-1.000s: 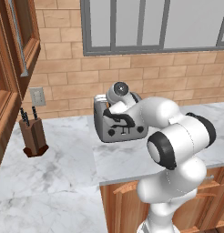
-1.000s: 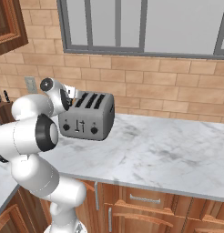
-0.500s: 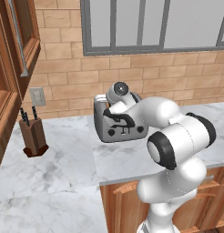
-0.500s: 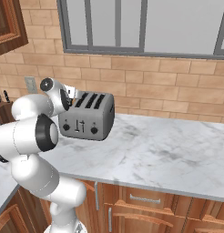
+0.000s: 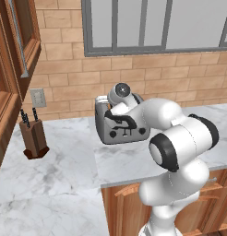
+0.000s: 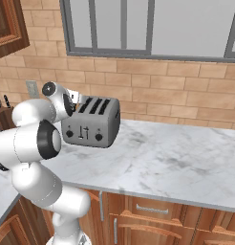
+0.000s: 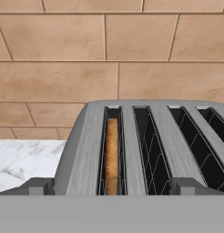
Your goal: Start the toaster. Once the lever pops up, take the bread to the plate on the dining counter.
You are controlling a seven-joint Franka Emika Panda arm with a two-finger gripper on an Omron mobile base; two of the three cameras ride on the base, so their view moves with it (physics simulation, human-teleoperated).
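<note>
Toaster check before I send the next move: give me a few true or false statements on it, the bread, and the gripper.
1. The bread sits in the leftmost slot as the hand view shows it. True.
2. All four slots of the toaster hold bread. False: the other three slots look empty.
3. The gripper is shut on the bread. False: it is open, fingertips apart above the toaster and holding nothing.
4. The toaster stands on the marble counter in front of a brick wall. True.
5. A knife block stands left of the toaster in the left base view. True.
</note>
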